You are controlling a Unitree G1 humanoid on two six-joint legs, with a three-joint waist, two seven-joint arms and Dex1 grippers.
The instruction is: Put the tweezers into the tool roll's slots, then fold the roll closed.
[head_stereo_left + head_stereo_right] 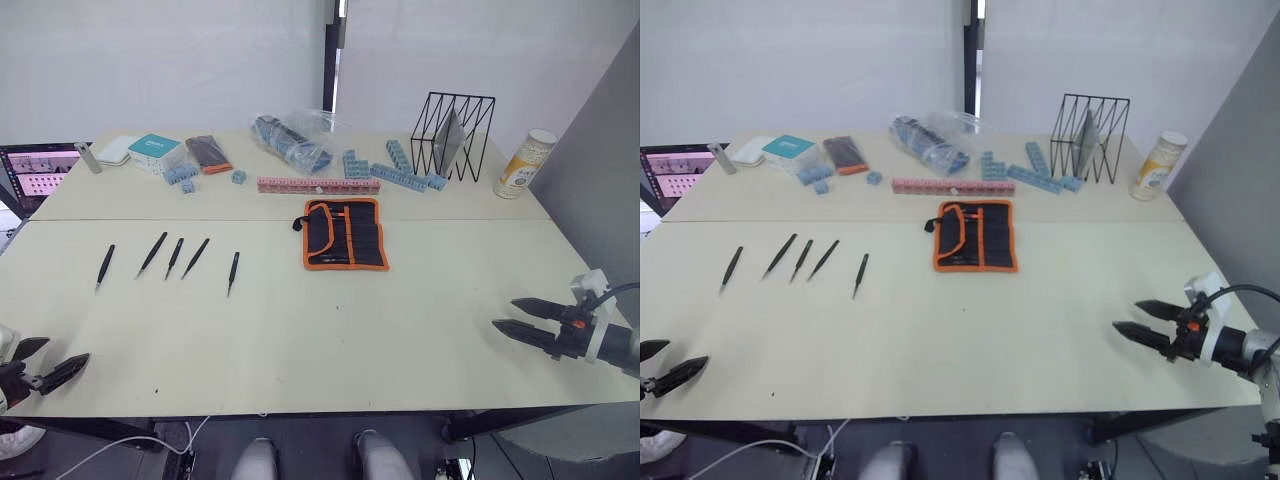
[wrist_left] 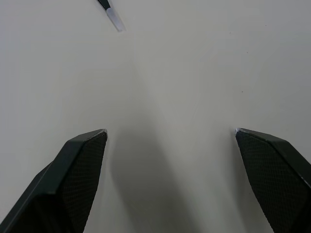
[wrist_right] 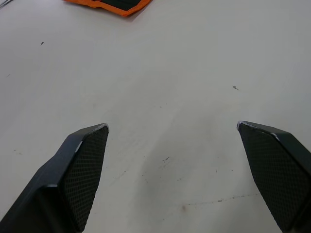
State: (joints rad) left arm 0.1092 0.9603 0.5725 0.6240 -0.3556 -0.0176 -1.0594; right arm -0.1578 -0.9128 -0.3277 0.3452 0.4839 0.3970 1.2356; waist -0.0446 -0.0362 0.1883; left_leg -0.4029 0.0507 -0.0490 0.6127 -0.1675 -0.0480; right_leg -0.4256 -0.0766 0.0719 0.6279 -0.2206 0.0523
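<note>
Several black tweezers (image 1: 152, 254) lie in a row on the left half of the table, from one at the far left (image 1: 104, 266) to one nearest the middle (image 1: 233, 272). The tool roll (image 1: 345, 233) lies unfolded at the table's centre, black with orange trim, its slots (image 1: 358, 238) facing up. My left gripper (image 1: 46, 364) is open at the near left corner, well short of the tweezers; one tweezer's tip (image 2: 112, 17) shows in its wrist view. My right gripper (image 1: 517, 316) is open near the right edge, empty. A corner of the roll (image 3: 114, 5) appears in its wrist view.
Along the back stand a black wire rack (image 1: 452, 135), a can (image 1: 524, 163), blue blocks (image 1: 392, 170), a pink strip (image 1: 317, 185), a plastic bag (image 1: 293, 139), boxes (image 1: 153, 152) and a black-and-orange packet (image 1: 208, 153). A laptop (image 1: 38, 170) sits at the far left.
</note>
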